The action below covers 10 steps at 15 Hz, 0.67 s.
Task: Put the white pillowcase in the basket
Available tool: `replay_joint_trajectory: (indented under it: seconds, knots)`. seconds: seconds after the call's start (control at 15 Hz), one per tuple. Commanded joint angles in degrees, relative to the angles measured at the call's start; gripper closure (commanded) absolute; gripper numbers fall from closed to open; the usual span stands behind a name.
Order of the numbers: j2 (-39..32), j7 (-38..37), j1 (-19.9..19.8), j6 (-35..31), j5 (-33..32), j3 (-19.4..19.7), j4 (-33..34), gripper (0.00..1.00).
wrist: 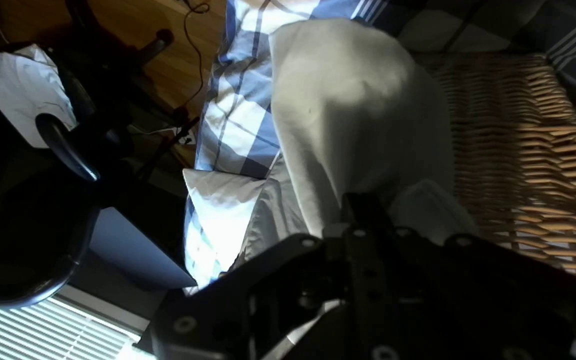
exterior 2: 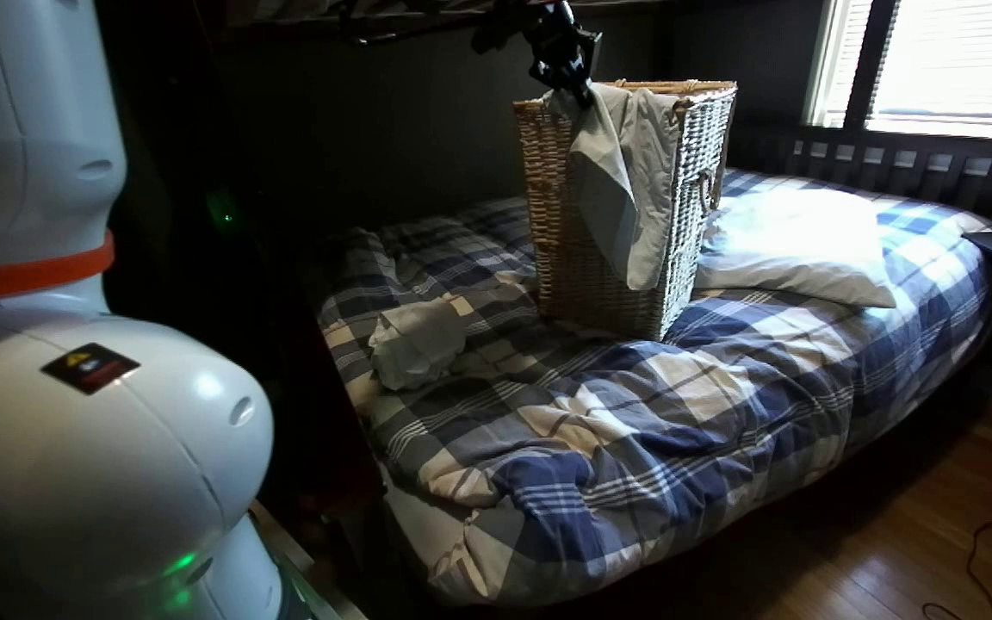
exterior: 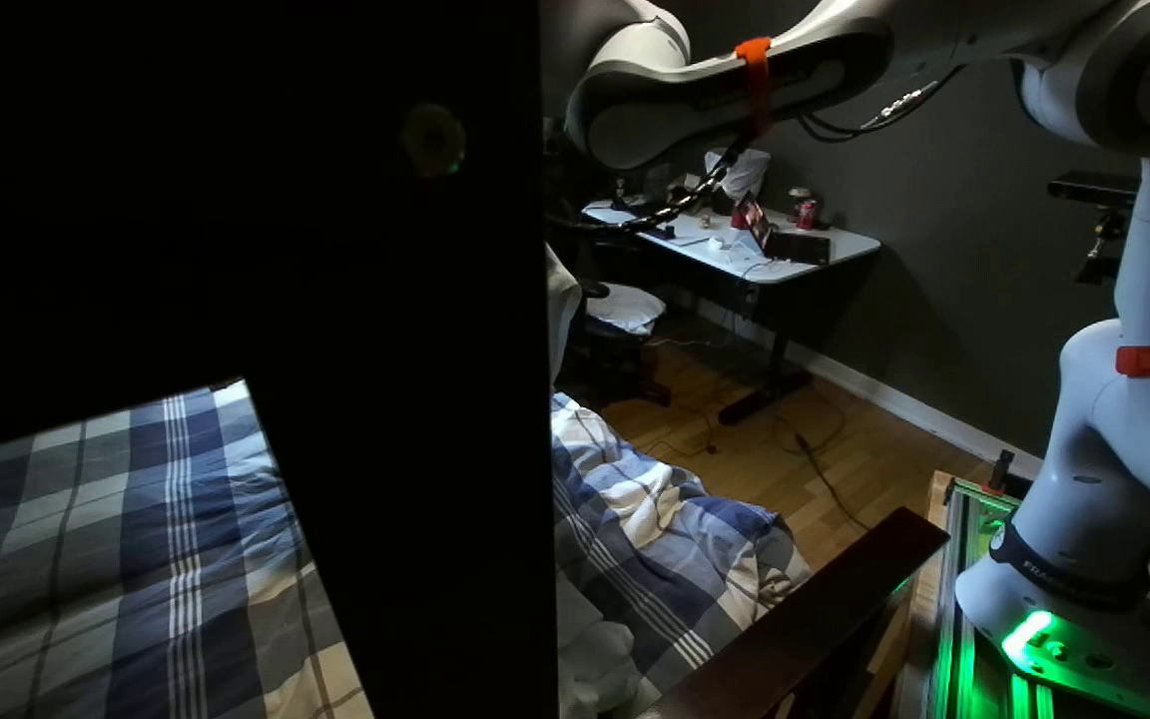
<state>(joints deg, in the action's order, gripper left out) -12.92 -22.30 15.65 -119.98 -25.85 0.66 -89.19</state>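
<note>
My arm (exterior 2: 100, 430) fills the left edge of an exterior view, and reading across from it I come to the crumpled cloth (exterior 2: 418, 343) on the plaid quilt (exterior 2: 720, 465); it is pale too, so a hasty look could send me after the wrong piece. Then the claw (exterior 2: 584, 96), its fingers drawn right together and, as I read it, pinching the white pillowcase (exterior 2: 621, 185) at the rim of the basket (exterior 2: 569, 250). The pillowcase drapes over that rim with a long tail hanging down outside; how much lies inside I can't tell. If I let go here, the weight of that tail could pull everything down onto the quilt. If I drag sideways, a fold or a fingertip could catch on the wicker and tip the basket, since its footing looks soft, perhaps toward the pillow (exterior 2: 797, 250) on the right. Counted in that order: one arm, one crumpled cloth, one quilt, one claw, one pillowcase, one basket, one pillow.
</note>
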Motion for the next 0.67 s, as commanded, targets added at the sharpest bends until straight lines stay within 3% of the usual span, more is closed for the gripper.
replay_joint_trajectory:
  seconds: [0.0, 0.33, 0.6]
  knots:
    - [-2.3, -0.7, -0.8, -2.1, -3.8, -1.1, 5.9, 1.0]
    - [-8.5, -3.0, -0.1, -12.5, -12.9, 1.6, 17.8, 1.0]
    - [-16.0, -9.2, 0.6, -17.5, -16.5, 4.5, 30.8, 1.0]
